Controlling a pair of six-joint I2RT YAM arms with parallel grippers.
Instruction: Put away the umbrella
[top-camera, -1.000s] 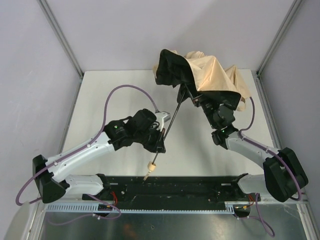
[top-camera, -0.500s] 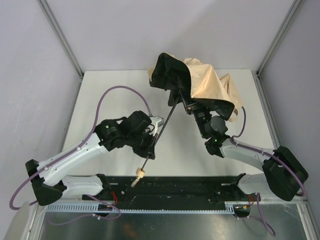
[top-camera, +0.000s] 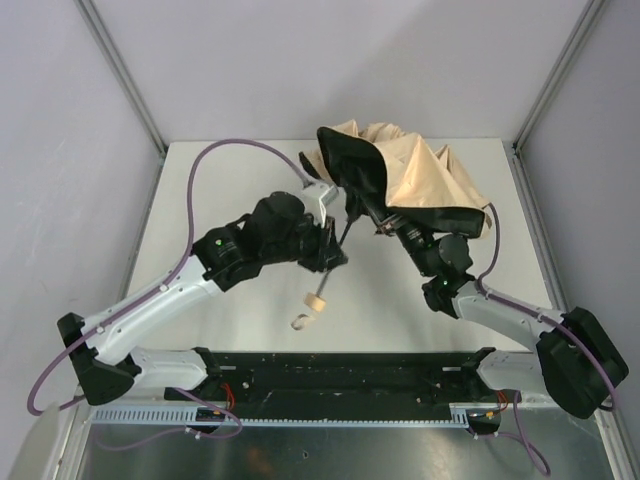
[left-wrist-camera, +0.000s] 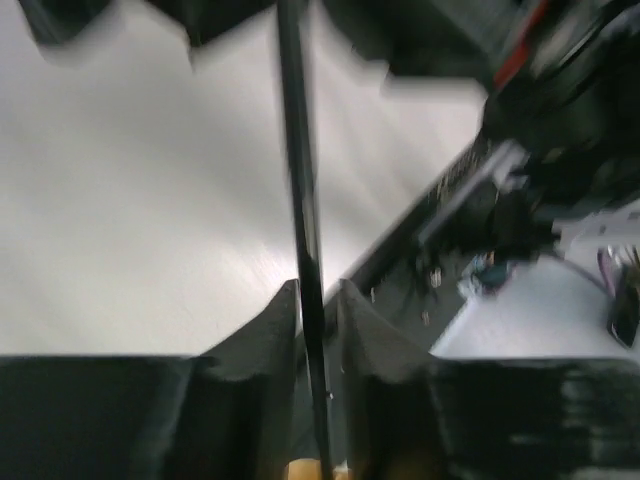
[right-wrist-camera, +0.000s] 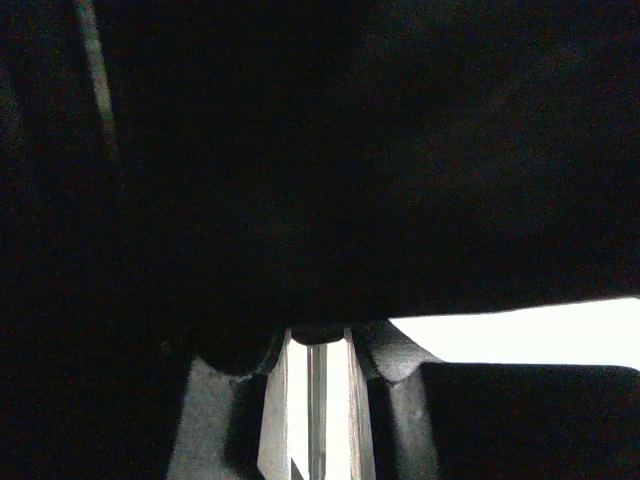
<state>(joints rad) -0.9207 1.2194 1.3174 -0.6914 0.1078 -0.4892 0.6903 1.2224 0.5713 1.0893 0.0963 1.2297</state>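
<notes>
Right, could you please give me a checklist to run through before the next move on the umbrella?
1. Left tool clamped on the shaft: not ok, opening around it.
2. Right tool grip: cannot tell; its own view is too dark.
3. Canopy folded tight: not ok, loose and bunched.
4. Handle clear of the base rail: ok.

The top view is lit evenly and brightly, soft shadows being cast on the bench (top-camera: 255, 190). The left wrist view is blurred; the right is darkened by the umbrella (right-wrist-camera: 400, 150).
</notes>
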